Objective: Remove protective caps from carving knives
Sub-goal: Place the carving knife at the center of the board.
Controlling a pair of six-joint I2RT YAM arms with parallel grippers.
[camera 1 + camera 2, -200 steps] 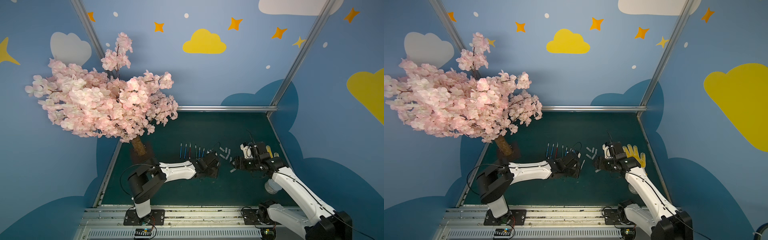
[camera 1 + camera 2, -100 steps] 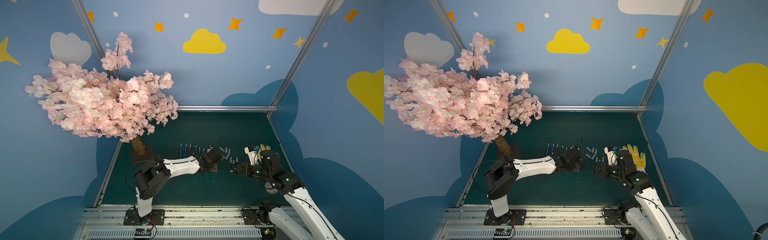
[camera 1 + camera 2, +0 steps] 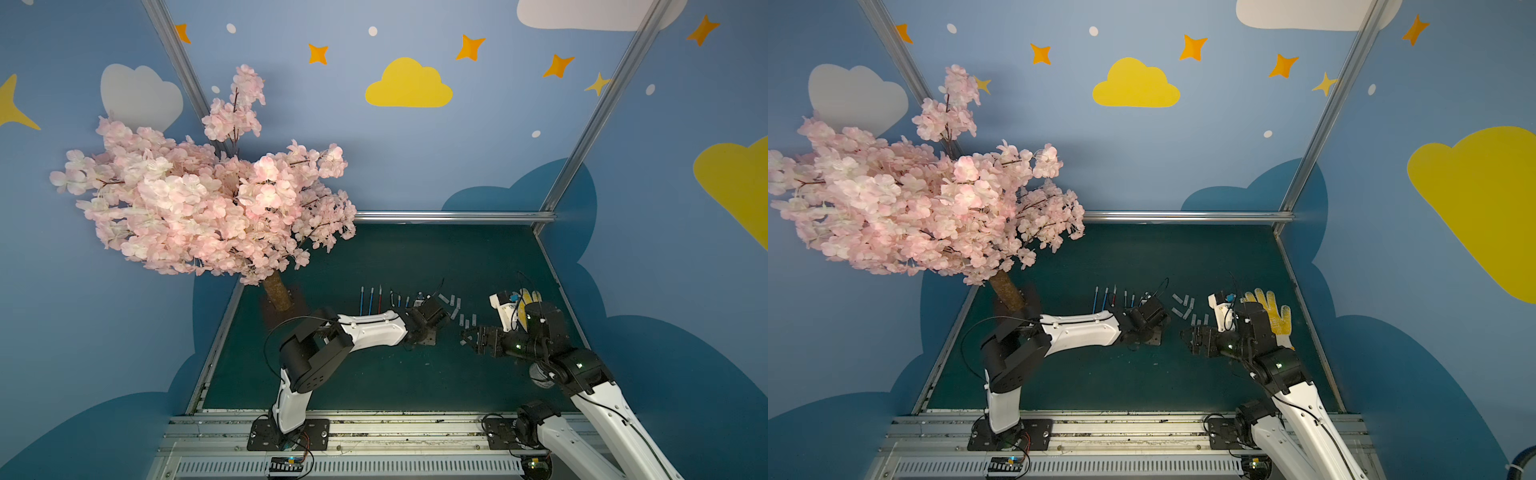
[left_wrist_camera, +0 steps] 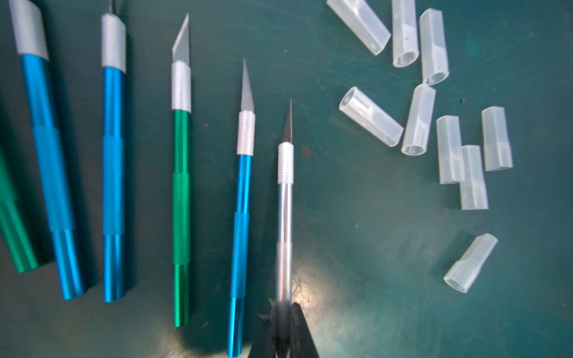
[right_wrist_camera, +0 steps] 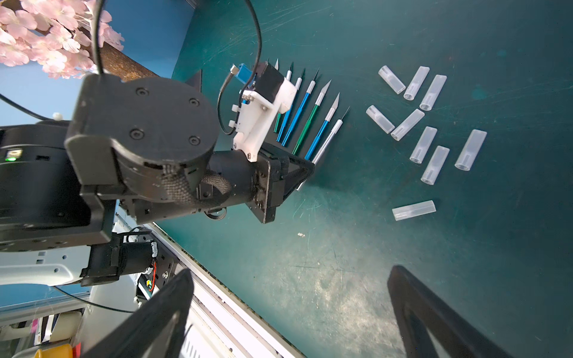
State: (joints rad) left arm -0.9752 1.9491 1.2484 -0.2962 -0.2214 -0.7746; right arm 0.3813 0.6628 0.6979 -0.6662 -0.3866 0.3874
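Right claw [image 3: 467, 336] retreated agape, glove [image 3: 1273, 312] nearby, caps [image 4: 418, 119] strewn

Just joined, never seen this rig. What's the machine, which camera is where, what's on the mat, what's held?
The left arm and right arm are robots, each ending in a two-finger gripper. Both wide pictures come from one twin-lens camera overhead; the close-ups come from a camera on each wrist. On the green mat lie a row of knives, blades bare, and loose clear caps beside them. The left gripper is shut on the silver knife's tail end. The right gripper is open, empty. A fake blossom tree and a glove sit aside.
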